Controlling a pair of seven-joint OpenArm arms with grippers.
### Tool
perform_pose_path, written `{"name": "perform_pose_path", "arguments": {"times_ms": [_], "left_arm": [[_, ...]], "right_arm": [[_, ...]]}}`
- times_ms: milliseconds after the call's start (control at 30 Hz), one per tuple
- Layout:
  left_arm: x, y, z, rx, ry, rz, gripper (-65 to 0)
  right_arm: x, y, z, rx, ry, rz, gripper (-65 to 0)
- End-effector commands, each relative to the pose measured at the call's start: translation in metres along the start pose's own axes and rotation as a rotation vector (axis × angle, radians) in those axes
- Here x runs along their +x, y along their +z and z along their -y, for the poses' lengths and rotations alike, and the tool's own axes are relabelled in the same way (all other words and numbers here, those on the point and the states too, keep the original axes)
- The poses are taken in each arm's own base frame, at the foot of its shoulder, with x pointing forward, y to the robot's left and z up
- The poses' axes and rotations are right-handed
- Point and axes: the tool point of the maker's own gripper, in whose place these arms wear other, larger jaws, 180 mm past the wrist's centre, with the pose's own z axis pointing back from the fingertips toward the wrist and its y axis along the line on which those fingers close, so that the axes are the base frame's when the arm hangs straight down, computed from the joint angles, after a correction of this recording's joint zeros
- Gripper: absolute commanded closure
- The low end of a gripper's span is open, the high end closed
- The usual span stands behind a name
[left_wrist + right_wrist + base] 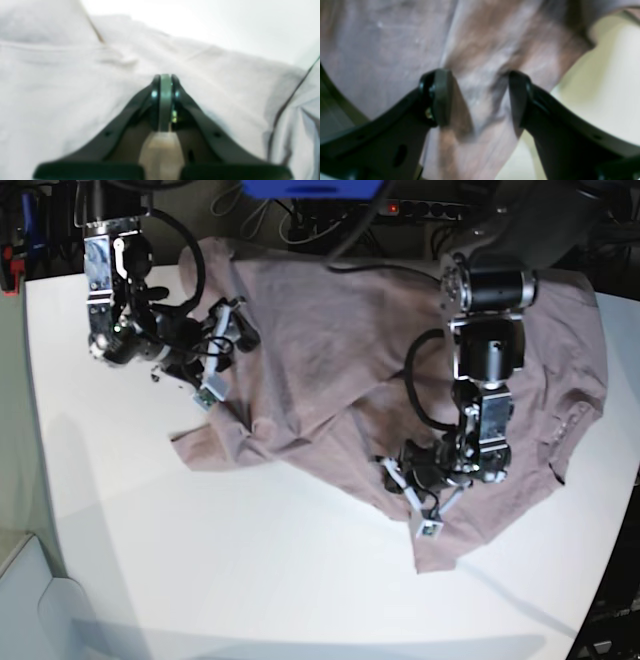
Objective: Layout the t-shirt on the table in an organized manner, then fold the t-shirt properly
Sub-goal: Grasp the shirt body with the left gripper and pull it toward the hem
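Observation:
The dusty mauve t-shirt (320, 330) lies rumpled across the back half of the white table (250, 560), its neck (572, 420) toward the right. My left gripper (393, 470) moves low over the shirt's front fold. In the left wrist view my left gripper (165, 80) is shut, tips together on washed-out cloth (62, 87), with no fabric visibly pinched. At the shirt's left edge my right gripper (238, 328) stands open. In the right wrist view my right gripper (478, 97) straddles a raised ridge of the shirt (480, 75), and its fingers (441, 97) do not clamp it.
Cables and a power strip (420, 205) run along the back, beside a blue object (310, 188). The table's left edge (30, 440) drops to a grey floor area (20, 600). Its curved right edge (610, 560) sits near the shirt's neck.

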Motion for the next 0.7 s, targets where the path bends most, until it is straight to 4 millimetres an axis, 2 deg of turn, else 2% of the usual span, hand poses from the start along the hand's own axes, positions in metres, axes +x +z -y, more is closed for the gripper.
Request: {"name": "perform_pose_path", "arguments": {"times_ms": [0,167,400,667], "left_arm": [[0.019,0.007,-0.016,0.028,-0.006,0.051,-0.1],[0.013,0.022,-0.072,0.181,0.051,0.082,-0.1],[0.013,0.041,-0.104,0.228,0.082,0.103,-0.1],[0.016,0.069,-0.142,0.255,0.185,0.164,-0.1]], "right_arm": [[0.009,0.004,0.002,-0.004,0.013,0.034,-36.0],[-0.013,0.006,0.0,-0.001,0.002,-0.013,-36.0],[-0.051,0.015,-0.005,0.0,0.003,-0.093,-36.0],[-0.068,0.033,-0.014,-0.009,0.045,-0.122,-36.0]]}}
